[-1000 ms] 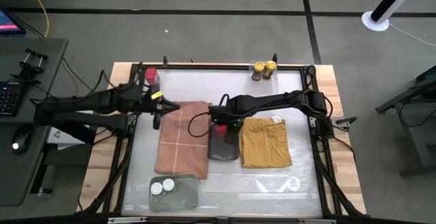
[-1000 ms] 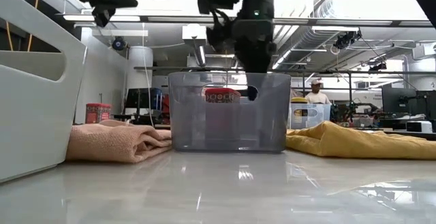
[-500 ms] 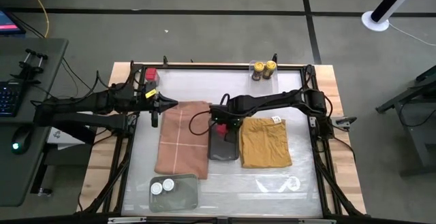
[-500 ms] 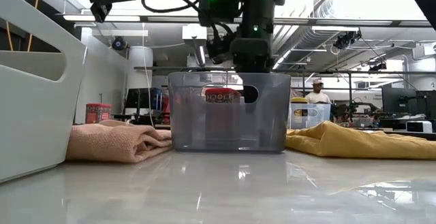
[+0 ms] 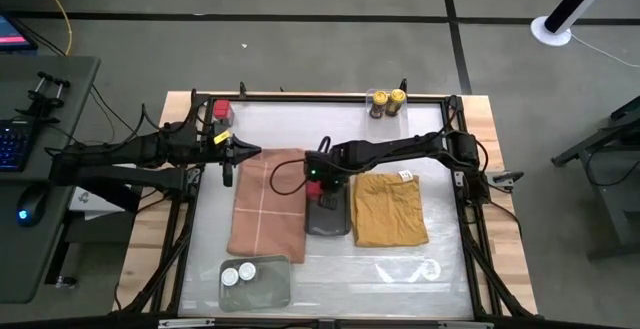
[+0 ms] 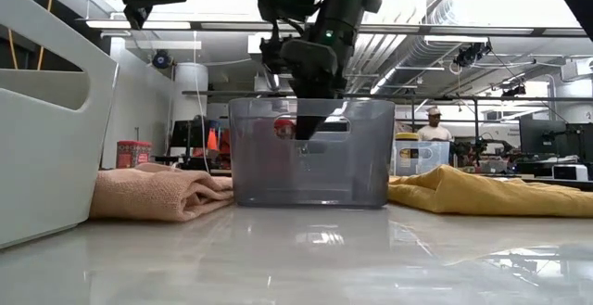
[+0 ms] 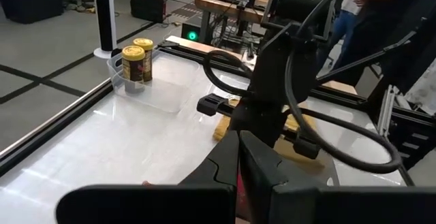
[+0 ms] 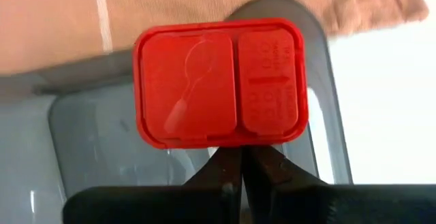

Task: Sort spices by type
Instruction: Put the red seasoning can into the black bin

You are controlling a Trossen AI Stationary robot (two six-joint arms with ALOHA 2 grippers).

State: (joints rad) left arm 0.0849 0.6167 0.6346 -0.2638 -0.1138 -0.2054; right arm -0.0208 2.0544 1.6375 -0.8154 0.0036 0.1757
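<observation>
Inside the dark grey tray (image 5: 328, 217) at mid-counter sits a red tin (image 8: 221, 82), its lid facing up and its long axis running crosswise just ahead of the right end effector (image 8: 242, 157), whose fingers are pressed together and empty below the tray's rim. Behind the left end effector (image 5: 229, 157), also closed and empty at the counter's left, waits the second red tin (image 5: 221, 110), so the left arm is nearer it; pink (image 5: 268, 204) and yellow (image 5: 388, 207) cloths flank the tray.
</observation>
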